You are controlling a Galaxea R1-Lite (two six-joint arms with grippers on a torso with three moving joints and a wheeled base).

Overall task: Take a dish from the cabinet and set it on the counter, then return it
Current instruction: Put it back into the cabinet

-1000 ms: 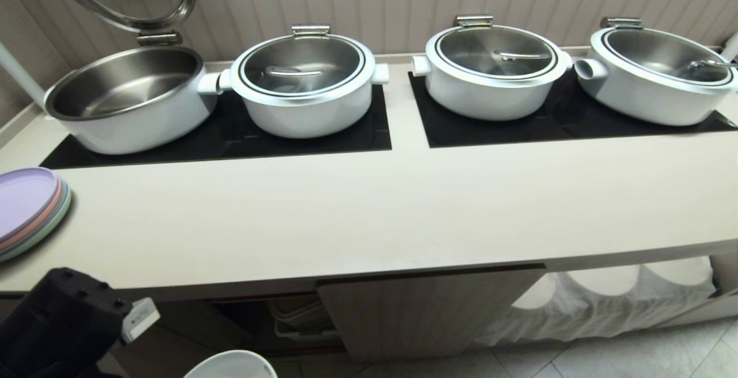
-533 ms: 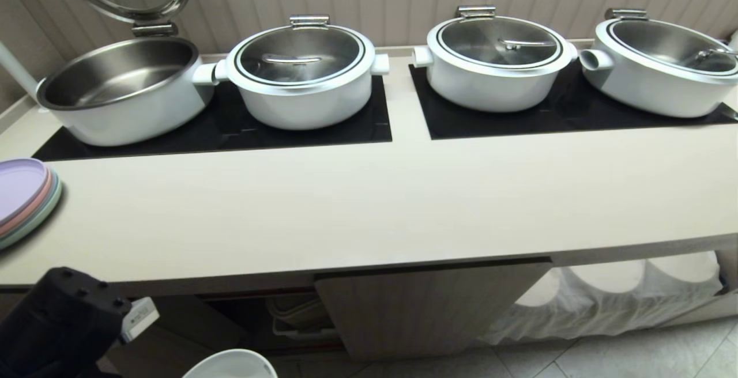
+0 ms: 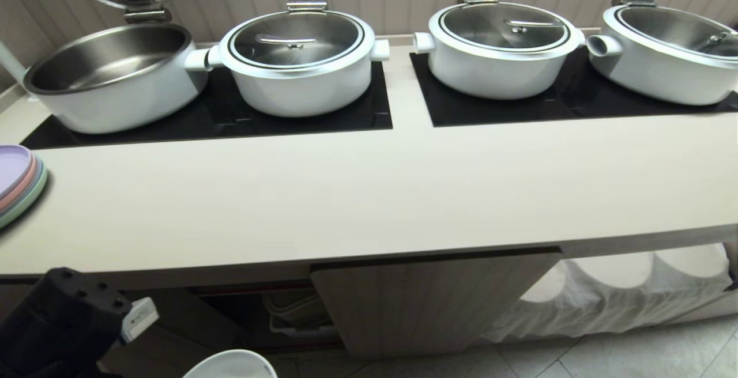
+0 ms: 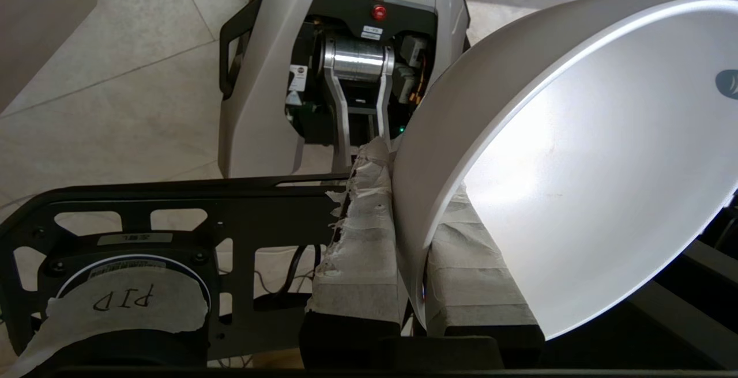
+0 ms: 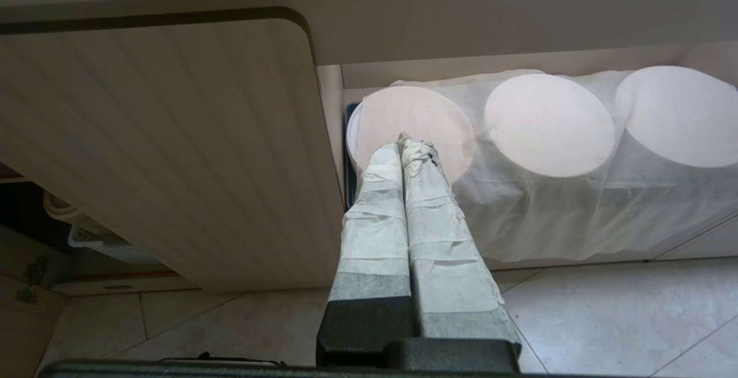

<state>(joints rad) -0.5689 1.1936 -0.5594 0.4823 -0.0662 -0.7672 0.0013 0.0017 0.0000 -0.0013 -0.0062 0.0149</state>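
Note:
The dish (image 4: 576, 165), a plain white bowl, hangs tilted above the floor tiles, with my left gripper (image 4: 412, 193) shut on its rim: one taped finger lies outside the wall, the other inside. In the head view only the dish's rim (image 3: 230, 365) shows at the bottom edge, beside my black left arm (image 3: 63, 320). It is low, in front of the cabinet (image 3: 426, 303), whose ribbed door stands open beneath the beige counter (image 3: 369, 193). My right gripper (image 5: 406, 144) is shut and empty, pointing at the leftmost round white top in the draped niche.
Several white pots (image 3: 300, 61) sit on two black panels (image 3: 496, 110) at the counter's back; the far-left pot (image 3: 109, 78) has its lid raised. Pastel plates (image 3: 17, 182) are stacked at the counter's left end. A niche draped in white cloth (image 3: 622, 291) lies right of the cabinet.
The whole head view has shifted: counter and pots now sit higher in the picture. My left arm and the dish keep the same place in it.

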